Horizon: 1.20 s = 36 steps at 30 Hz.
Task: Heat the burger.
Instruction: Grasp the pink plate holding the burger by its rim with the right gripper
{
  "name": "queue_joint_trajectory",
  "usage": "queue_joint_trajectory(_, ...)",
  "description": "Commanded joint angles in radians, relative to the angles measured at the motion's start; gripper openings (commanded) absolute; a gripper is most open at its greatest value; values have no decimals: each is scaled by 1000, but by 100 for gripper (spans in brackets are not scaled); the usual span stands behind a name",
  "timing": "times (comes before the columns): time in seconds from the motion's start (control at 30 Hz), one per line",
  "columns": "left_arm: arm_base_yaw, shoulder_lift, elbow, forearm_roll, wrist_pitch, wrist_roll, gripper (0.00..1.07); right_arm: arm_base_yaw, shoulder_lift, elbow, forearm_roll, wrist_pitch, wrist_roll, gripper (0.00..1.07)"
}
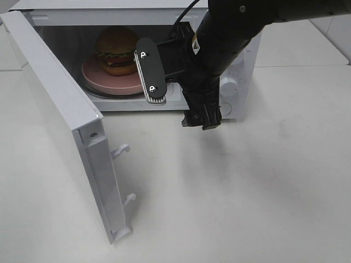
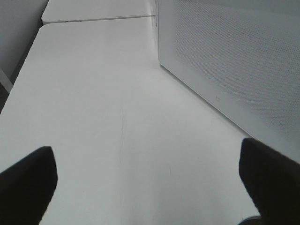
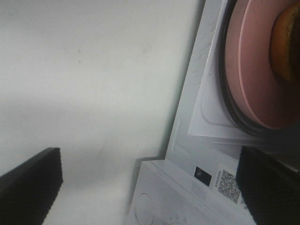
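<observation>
The golden-bunned burger (image 1: 117,50) sits on the round pink plate (image 1: 109,81), upper left, inside the white microwave (image 1: 241,60). Its door (image 1: 60,118) hangs open at left. The right gripper (image 1: 164,70), released, is nearer; the left gripper (image 2: 147,178) is also released.

- The burger (image 1: 116,50) has a glossy golden-brown domed bun on top, with frilly green lettuce, a strip of red and a dark patty layered beneath, and a lighter bun at the bottom.
- It stands upright and whole, its layers stacked evenly.
- It sits on a round pink plate (image 1: 101,79), roughly at the plate's middle, inside the open microwave (image 1: 241,60), toward the left part of the cavity.
- In the right wrist view only a sliver of its golden-brown bun (image 3: 287,44) shows at the picture's edge, above the pink plate.
- Nothing touches it.
</observation>
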State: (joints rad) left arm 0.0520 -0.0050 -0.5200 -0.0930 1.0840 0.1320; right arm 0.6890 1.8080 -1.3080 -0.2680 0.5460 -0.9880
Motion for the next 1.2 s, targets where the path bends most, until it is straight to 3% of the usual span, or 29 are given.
queue_joint_trajectory(0.03,2,-17,3,-2,-13,-3,98,5,14,-22,-11,-9,13,96)
queue_joint_trajectory(0.47,2,-17,3,-2,-13,-3,98,5,175,-212,-57,-5,69,94)
queue_joint_trajectory(1.2,2,-17,3,-2,-13,-3,98,16,359,-409,-55,-17,118,91)
